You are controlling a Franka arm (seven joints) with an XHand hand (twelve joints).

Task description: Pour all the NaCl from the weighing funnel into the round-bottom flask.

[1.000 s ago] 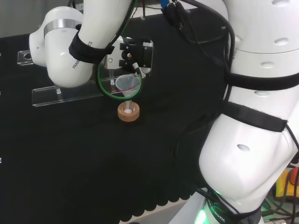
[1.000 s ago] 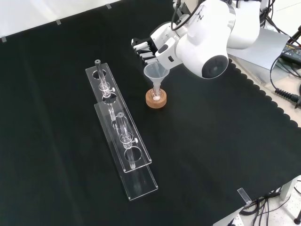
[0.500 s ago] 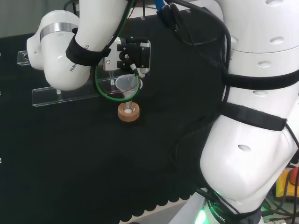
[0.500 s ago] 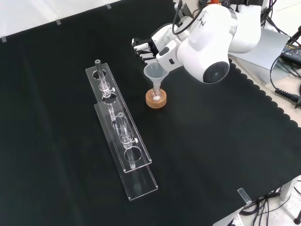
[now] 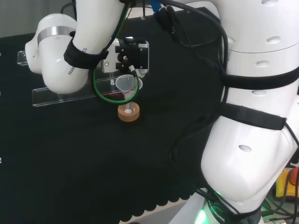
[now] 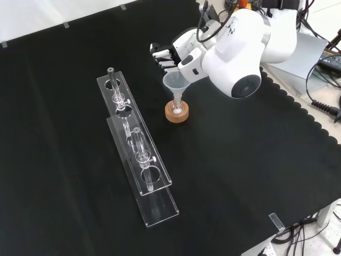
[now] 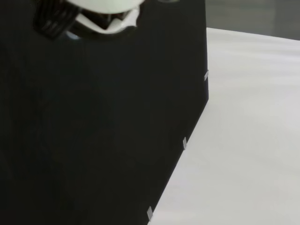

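From my station: the table point(image 6: 69, 213) under black cloth carries two long clear racks point(image 6: 139, 160) running from about 11 o'clock to 5 o'clock in the front view, with glass pieces slotted in them that I cannot count with confidence. Past the racks, toward 2 o'clock of the front view's centre, the arm's big white link hangs over the work spot. The hand point(image 6: 169, 55) sits just at its 9 o'clock, dark fingers curled, and I judge it is tipped above the funnel point(image 6: 175, 84) standing in the flask, though what it holds is hard to make out. The funnel stands upright, cone up, stem down into the neck of the round-bottom flask point(image 6: 177, 108), which rests on a cork ring point(image 6: 177, 113). The head view shows the same stack, funnel point(image 5: 126, 84) over cork ring point(image 5: 128, 112). A small white patch shows low in the flask, likely NaCl already through. I judge the pour mostly done; whether grains cling inside the cone I cannot tell.
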